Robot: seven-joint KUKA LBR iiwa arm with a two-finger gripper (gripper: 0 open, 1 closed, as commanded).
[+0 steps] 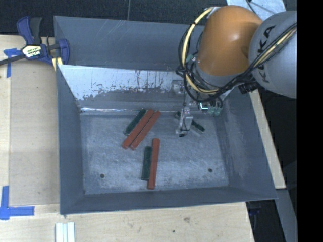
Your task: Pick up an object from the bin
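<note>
Green stick (198, 127), short and dark, lies on the floor of the bin (70, 150) at far right, just beside the gripper (183, 125). Whether the gripper is open or closed cannot be told. Red sticks (141, 130) lie to the left.

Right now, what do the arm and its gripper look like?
A silver-grey arm with black KUKA lettering carries a rounded orange cover at the wrist, ringed by yellow and black cables. The gripper is small, slim and metallic.
</note>
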